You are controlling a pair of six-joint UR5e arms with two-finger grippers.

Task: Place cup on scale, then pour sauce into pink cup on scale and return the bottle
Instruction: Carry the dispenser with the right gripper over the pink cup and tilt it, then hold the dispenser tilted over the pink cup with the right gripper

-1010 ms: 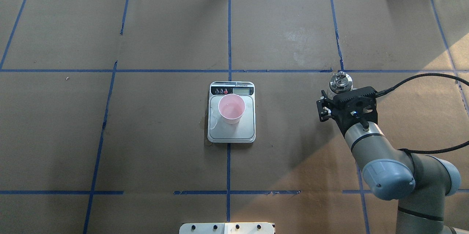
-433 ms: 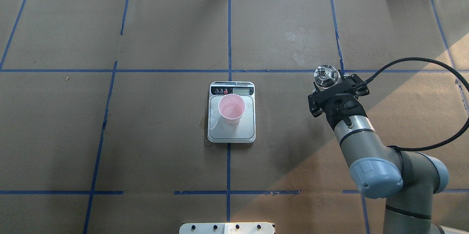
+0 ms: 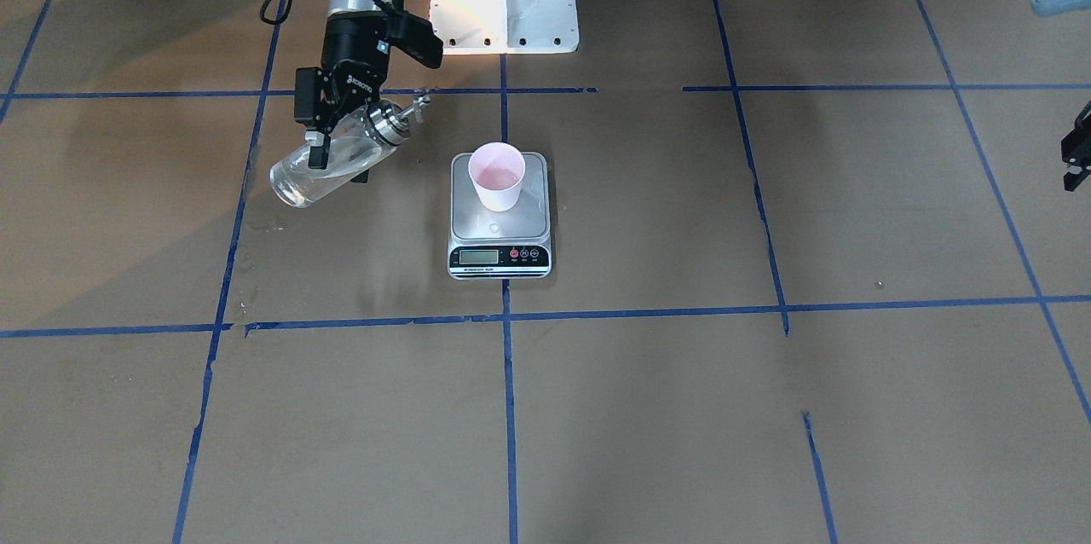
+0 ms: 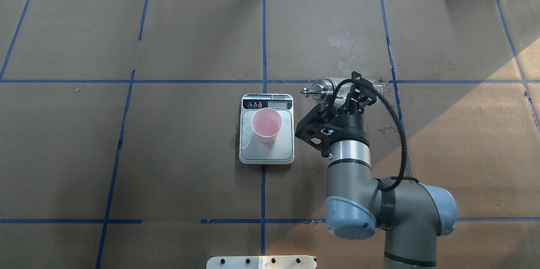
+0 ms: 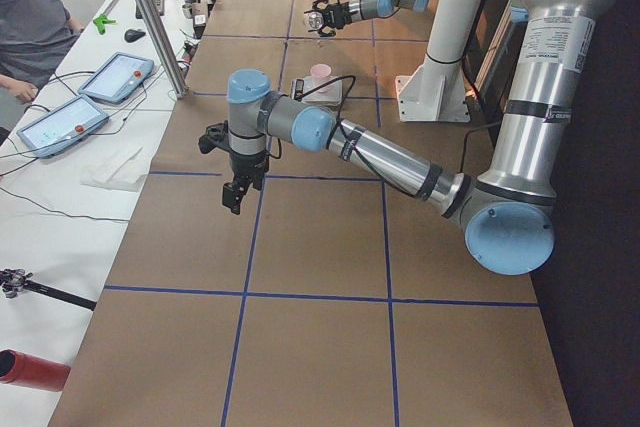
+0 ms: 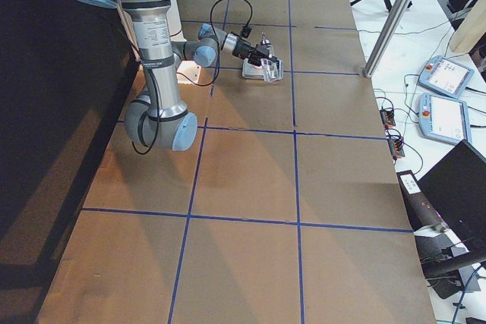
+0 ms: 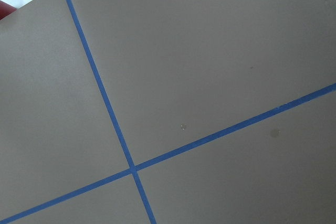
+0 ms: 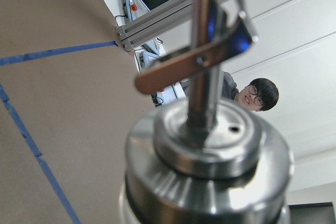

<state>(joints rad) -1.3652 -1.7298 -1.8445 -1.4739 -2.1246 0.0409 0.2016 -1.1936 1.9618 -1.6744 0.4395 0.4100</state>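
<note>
Bottle: smooth clear glass cylinder

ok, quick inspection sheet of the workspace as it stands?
Surface: brown paper with a blue tape grid; damp spots by the scale's corner.
Scale: mid-table; what looks like a wet patch on the platform.
Cup: upright on the scale, some liquid inside.
Bottle: off the table, tilted, spout toward the scale, not over the cup.
Clutter: nothing seen.
Right gripper: shut on the bottle.
Left gripper: far from the scale, nothing seen in it; open.
Cables: black cable loops off the right wrist.
Surroundings: operator and tablets at a side bench.
</note>
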